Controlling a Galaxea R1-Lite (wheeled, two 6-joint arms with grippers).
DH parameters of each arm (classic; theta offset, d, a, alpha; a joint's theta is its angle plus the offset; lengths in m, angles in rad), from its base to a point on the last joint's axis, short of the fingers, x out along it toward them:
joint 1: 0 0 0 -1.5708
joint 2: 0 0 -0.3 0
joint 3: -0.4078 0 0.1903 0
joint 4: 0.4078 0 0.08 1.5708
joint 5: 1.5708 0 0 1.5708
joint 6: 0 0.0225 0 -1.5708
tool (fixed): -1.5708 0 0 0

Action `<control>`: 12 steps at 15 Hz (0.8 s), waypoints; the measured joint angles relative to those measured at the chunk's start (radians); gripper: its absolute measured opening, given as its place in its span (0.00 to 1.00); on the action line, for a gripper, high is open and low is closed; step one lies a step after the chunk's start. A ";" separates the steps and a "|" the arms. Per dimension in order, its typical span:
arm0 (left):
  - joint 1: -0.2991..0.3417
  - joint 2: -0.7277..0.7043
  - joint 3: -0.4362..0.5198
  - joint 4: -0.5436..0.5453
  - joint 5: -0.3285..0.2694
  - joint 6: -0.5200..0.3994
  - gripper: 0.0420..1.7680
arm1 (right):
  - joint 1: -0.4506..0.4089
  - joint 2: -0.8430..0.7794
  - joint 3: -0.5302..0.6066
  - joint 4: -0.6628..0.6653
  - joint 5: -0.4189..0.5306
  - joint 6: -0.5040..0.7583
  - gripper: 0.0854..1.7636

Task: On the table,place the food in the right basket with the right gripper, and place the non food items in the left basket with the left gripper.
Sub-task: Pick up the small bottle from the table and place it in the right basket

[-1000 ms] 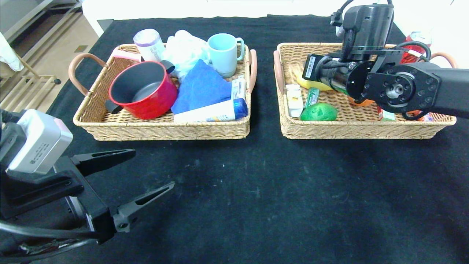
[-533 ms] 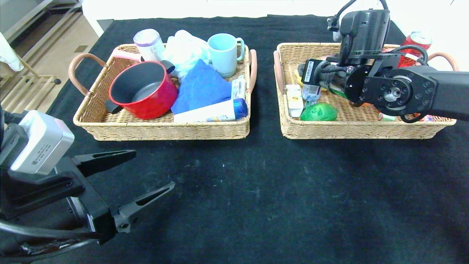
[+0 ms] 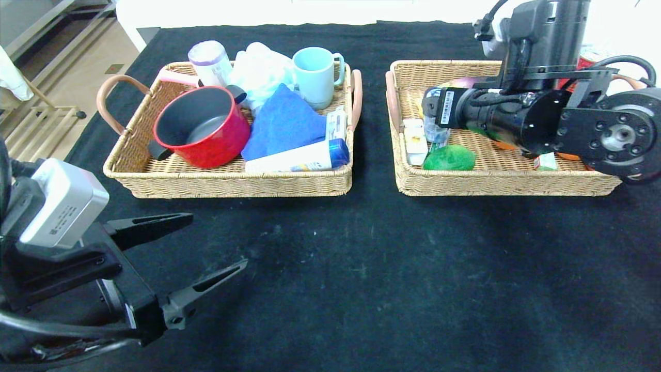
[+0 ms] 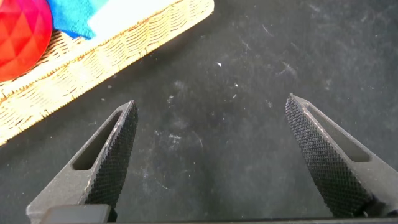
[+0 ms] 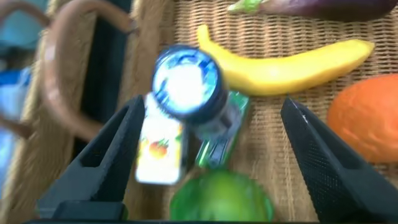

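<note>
My right gripper [image 5: 211, 102] hangs open over the right basket [image 3: 506, 183]. The blue-and-white lidded tub [image 5: 186, 84] stands between the fingers, touching neither, beside the green gum pack [image 5: 221, 140]. The banana [image 5: 292, 62] and orange [image 5: 367, 124] lie further in. The left basket [image 3: 232, 181] holds the red pot [image 3: 201, 126] and the white bottle with a blue cap [image 3: 299, 157]. My left gripper [image 3: 218, 240] is open and empty above the black table [image 3: 361, 268], in front of the left basket.
The left basket also holds a blue cloth [image 3: 284, 121], a teal mug [image 3: 315, 75] and a white bag [image 3: 261, 67]. A green fruit [image 3: 449, 157], a white pack [image 3: 414, 142] and an aubergine [image 5: 323, 6] lie in the right basket. The table's left edge drops to the floor.
My right gripper has opened and is still over the tub standing in the right basket. The left arm has barely moved.
</note>
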 joint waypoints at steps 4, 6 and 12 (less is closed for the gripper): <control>0.000 0.004 0.000 0.000 0.000 0.001 0.97 | 0.051 -0.113 0.160 0.001 0.000 -0.007 0.93; 0.000 0.006 0.000 0.000 0.000 0.001 0.97 | 0.071 -0.157 0.221 0.000 0.000 -0.008 0.94; 0.000 0.013 -0.001 0.005 0.002 0.011 0.97 | 0.114 -0.254 0.372 -0.001 0.005 -0.047 0.95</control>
